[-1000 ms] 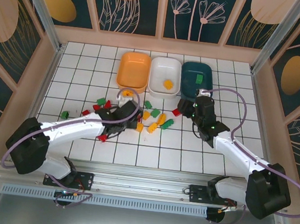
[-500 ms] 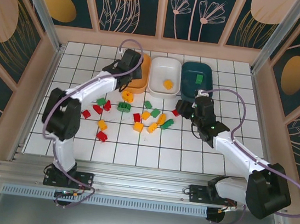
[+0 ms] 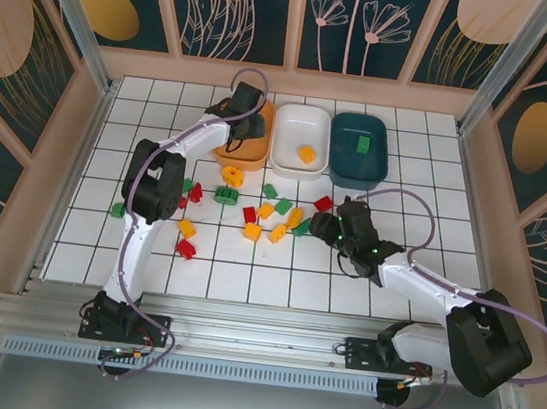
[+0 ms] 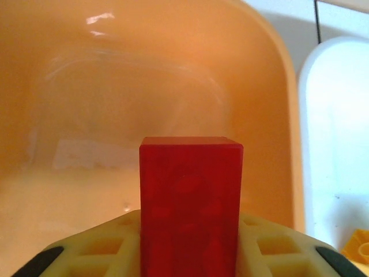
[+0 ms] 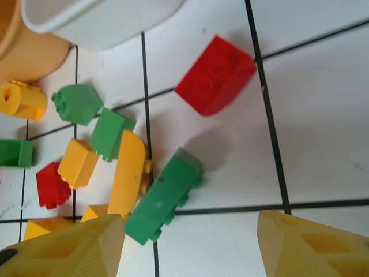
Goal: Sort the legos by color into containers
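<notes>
My left gripper [image 4: 190,249] is shut on a red lego [image 4: 190,199] that stands upright between its yellow fingers [image 4: 86,251], over the orange bin [image 4: 144,86]. From above, the left gripper [image 3: 236,124] hangs above that orange bin [image 3: 223,142]. My right gripper [image 5: 190,245] is open low over the floor, with a long green lego [image 5: 164,202] just ahead of its left finger and a red lego [image 5: 215,82] farther off. Seen from above, the right gripper [image 3: 319,227] sits at the right end of the scattered legos [image 3: 267,214].
The white bin [image 3: 288,131] holds a yellow lego [image 3: 306,153]; the teal bin [image 3: 345,159] holds a green one [image 3: 362,144]. Yellow [image 5: 130,173], green [image 5: 109,134] and red [image 5: 52,184] legos crowd left of the right gripper. Wooden walls ring the tiled floor.
My left arm swung from the pile out over the orange bin with the red lego. My right gripper dropped from beside the teal bin toward the pile's right end.
</notes>
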Available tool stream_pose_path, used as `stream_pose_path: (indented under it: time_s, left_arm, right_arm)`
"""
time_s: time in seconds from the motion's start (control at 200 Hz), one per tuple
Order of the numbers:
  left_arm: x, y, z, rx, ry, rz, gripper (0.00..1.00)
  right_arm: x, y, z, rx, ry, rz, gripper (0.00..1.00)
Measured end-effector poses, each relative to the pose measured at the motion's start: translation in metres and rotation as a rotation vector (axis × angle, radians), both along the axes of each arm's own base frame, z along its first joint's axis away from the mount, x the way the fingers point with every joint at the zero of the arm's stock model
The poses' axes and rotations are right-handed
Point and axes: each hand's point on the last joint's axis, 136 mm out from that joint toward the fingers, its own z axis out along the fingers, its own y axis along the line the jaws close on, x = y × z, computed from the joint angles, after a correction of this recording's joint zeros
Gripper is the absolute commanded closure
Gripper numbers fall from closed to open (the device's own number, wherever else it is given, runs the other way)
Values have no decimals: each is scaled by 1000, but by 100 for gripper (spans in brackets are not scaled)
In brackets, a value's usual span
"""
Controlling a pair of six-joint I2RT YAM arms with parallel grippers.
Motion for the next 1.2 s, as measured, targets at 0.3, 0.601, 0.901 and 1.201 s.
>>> stream_pose_path:
  time_s: [0.3, 0.601, 0.901, 1.201]
  left_arm:
    - [3, -2, -9, 9, 14, -12, 47]
    - [-30, 6, -5, -16, 39, -21, 35]
    - [-123, 38, 116, -201, -220, -6, 25]
    - [-188, 63, 52, -200, -121, 26, 25]
  right_arm:
    - [0, 9, -9, 73, 47, -24, 35]
    - [2, 16, -21, 113, 91, -46, 35]
    - [11, 28, -28, 162, 124, -63, 40]
    - [15, 40, -40, 186, 167, -49, 55]
